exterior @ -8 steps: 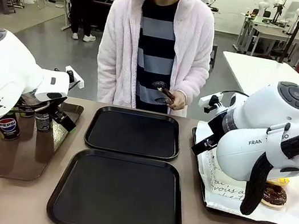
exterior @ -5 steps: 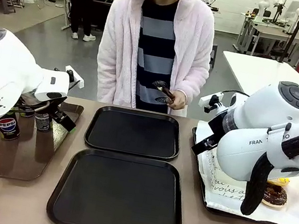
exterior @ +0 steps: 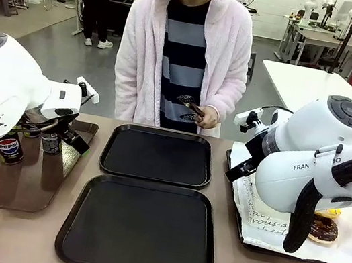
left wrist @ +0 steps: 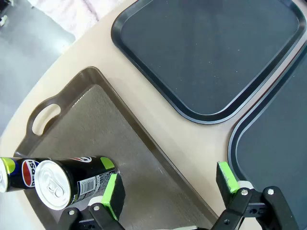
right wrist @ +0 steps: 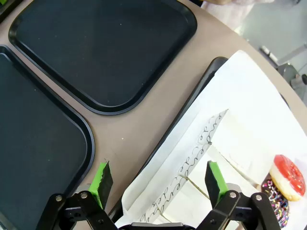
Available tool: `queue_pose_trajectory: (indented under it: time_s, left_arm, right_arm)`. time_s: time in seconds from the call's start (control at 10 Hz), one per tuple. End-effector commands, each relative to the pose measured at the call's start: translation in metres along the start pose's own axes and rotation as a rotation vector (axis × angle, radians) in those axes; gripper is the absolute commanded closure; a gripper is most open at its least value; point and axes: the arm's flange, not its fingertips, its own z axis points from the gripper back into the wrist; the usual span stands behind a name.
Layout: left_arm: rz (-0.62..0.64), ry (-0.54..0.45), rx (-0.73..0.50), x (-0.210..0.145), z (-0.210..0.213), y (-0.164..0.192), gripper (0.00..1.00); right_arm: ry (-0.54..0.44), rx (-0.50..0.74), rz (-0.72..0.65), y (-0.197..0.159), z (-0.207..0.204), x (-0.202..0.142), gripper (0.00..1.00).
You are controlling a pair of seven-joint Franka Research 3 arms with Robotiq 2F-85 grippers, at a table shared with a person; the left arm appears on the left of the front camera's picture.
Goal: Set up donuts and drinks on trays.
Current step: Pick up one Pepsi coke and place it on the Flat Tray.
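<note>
the left gripper [left wrist: 170, 182] hangs over the brown handled tray [left wrist: 96, 110] at the table's left edge, its jaws spread wide with nothing between them. one green pad [left wrist: 114, 188] sits just beside a black pepsi can [left wrist: 72, 178], outside the jaws, and a second can [left wrist: 14, 172] stands right next to the first, both toward that tray's far edge. the far black tray [exterior: 158, 155] and the near black tray [exterior: 140, 227] lie one behind the other in the middle of the table. the right gripper [right wrist: 158, 178] is wide open too and holds nothing, above the left rim of the paper-lined tray [right wrist: 189, 98] at the table's right edge. on its paper lie script-printed sleeves [right wrist: 192, 187], a pink-iced donut [right wrist: 288, 176] and a chocolate donut [right wrist: 274, 203] side by side. at the far edge a person's hand [exterior: 209, 118] grips tongs [exterior: 189, 105].
</note>
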Motion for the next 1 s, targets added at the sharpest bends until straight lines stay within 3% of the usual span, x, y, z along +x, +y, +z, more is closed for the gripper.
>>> queue_pose_trajectory:
  time_s: [0.0, 0.8, 0.9]
  left_arm:
    - [0.000, 0.000, 0.000, 0.000, 0.000, 0.000, 0.00]
    - [0.000, 0.000, 0.000, 0.000, 0.000, 0.000, 0.00]
    - [-0.003, 0.033, 0.028, -0.008, 0.023, -0.007, 0.00]
  right_arm:
    - [0.000, 0.000, 0.000, 0.000, 0.000, 0.000, 0.00]
    - [0.000, 0.000, 0.000, 0.000, 0.000, 0.000, 0.00]
    - [0.016, 0.019, 0.031, 0.004, 0.023, -0.007, 0.00]
